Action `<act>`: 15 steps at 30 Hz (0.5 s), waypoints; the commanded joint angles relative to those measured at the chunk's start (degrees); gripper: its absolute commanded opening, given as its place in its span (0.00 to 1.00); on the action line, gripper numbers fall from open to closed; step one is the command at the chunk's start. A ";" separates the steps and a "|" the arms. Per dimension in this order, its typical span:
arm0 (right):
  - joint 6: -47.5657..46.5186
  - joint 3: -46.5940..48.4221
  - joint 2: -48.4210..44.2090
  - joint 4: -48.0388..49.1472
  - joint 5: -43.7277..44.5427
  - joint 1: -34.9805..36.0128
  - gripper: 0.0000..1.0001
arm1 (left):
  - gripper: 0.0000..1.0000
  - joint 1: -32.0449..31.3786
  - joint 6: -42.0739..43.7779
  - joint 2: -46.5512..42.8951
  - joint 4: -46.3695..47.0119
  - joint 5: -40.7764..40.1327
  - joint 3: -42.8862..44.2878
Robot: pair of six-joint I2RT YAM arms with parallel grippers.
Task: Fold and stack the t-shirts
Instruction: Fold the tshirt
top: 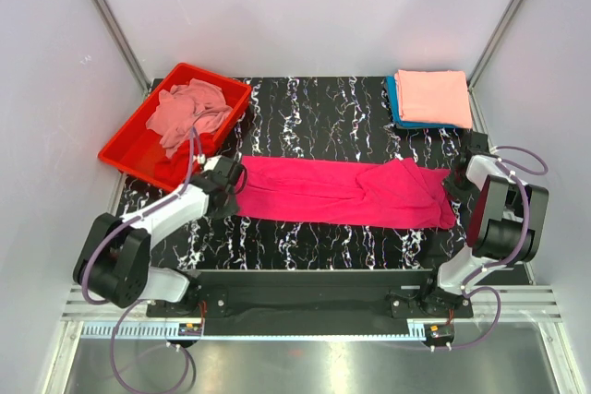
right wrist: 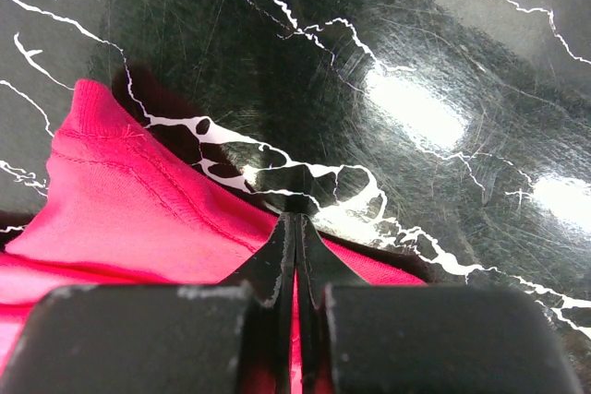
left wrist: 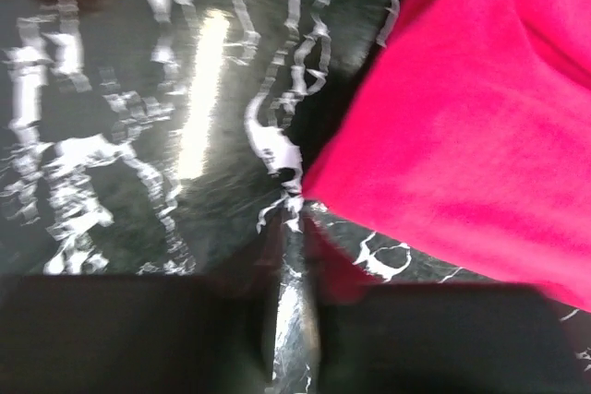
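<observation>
A hot pink t-shirt (top: 346, 193) lies stretched in a long band across the middle of the table. My left gripper (top: 235, 182) is at its left end. In the blurred left wrist view the jaws stand a narrow gap apart with bare table between them. The shirt's corner (left wrist: 319, 186) lies just past the left gripper's tips (left wrist: 294, 219). My right gripper (top: 457, 182) is at the right end. It is shut (right wrist: 297, 214) empty just above the shirt's edge (right wrist: 138, 219), and pink cloth shows between its fingers. A folded salmon-peach shirt (top: 432, 97) lies on a teal-blue one (top: 395, 103).
A red plastic tray (top: 129, 149) at the back left holds crumpled dusty pink shirts (top: 189, 113). The folded stack is at the back right corner. The black marbled table (top: 314, 117) is walled by white panels on three sides.
</observation>
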 commanded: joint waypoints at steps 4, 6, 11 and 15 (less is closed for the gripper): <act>-0.67 2.79 -2.21 -1.35 0.71 -0.30 0.00 | 0.64 0.36 -3.63 -3.35 -9.10 -7.66 6.37; -0.59 3.32 -3.26 -2.14 -0.17 -0.30 0.00 | 0.65 0.36 -1.53 -6.25 -8.14 -6.18 6.90; 0.64 4.82 -7.83 -6.01 -6.58 -0.21 0.01 | 0.66 0.27 7.27 -9.51 5.12 10.59 9.43; 3.10 1.93 -13.54 -5.84 -16.93 0.40 0.01 | 0.65 -0.25 9.30 -1.70 9.17 22.81 14.19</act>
